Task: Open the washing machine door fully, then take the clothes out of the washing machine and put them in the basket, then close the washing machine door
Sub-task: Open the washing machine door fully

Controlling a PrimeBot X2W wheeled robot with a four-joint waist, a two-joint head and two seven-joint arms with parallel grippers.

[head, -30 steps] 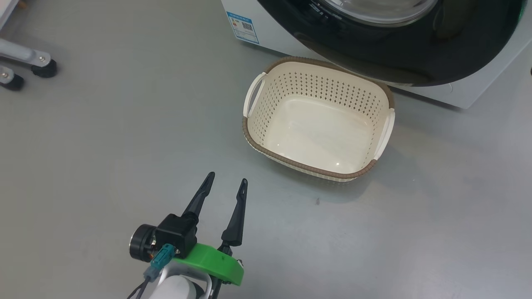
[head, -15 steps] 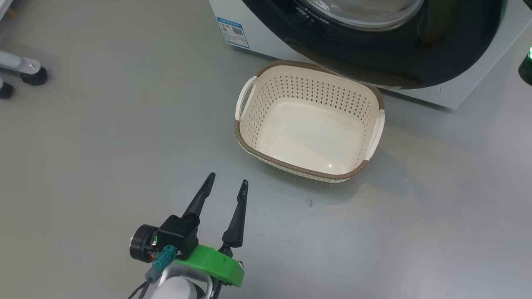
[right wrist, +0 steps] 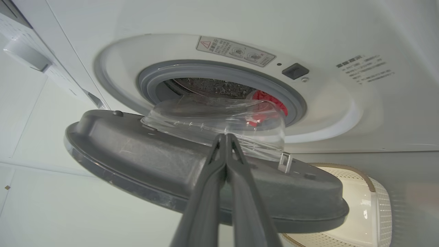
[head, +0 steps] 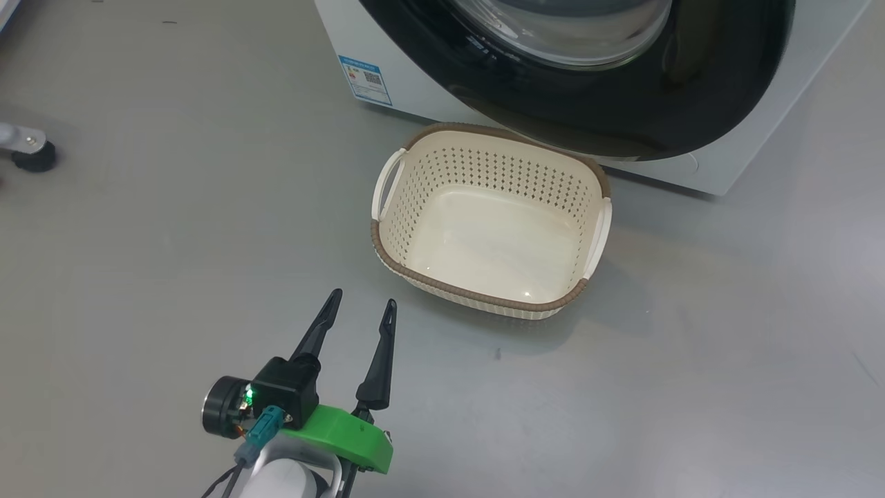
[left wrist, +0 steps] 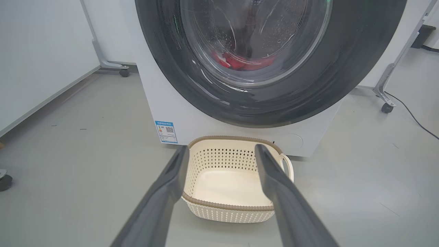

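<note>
While the door [right wrist: 137, 151] stood half open, the right hand [right wrist: 225, 137], fingers [right wrist: 205, 192] pressed together and empty, seemed to rest its tips on the door's inner face, at the edge of the glass [right wrist: 212, 116]. I judge it should push outward steadily, without slipping. The clothes [right wrist: 271, 103] lay inside the washing machine [right wrist: 325, 103], beyond that hand. The left hand [head: 364, 299], fingers apart, hung over the grey floor [head: 138, 242]; the basket [head: 477, 297] stood just ahead of it.
</note>
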